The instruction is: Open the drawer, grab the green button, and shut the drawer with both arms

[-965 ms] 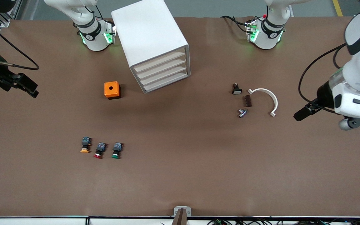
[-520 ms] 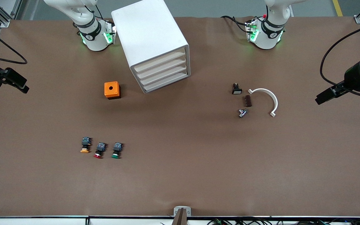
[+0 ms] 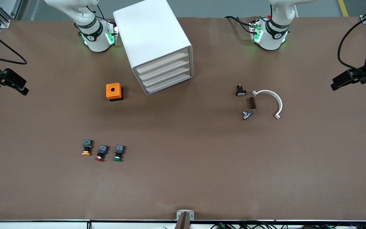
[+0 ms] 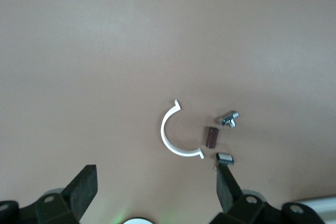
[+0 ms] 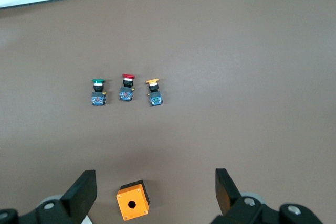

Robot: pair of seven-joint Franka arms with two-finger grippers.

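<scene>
The white cabinet stands between the arm bases, and its four drawers are all shut. The green-capped button lies on the table nearer the front camera, beside a red-capped and an orange-capped one; it also shows in the right wrist view. My right gripper is open and empty, high over the right arm's end of the table. My left gripper is open and empty, high over the left arm's end.
An orange box with a hole sits beside the cabinet. A white arc piece and three small parts lie toward the left arm's end. The red-capped and orange-capped buttons lie beside the green one.
Both arms have drawn outward toward their own ends of the table; the left gripper moved most, away from the white arc. Nothing on the table has moved.
</scene>
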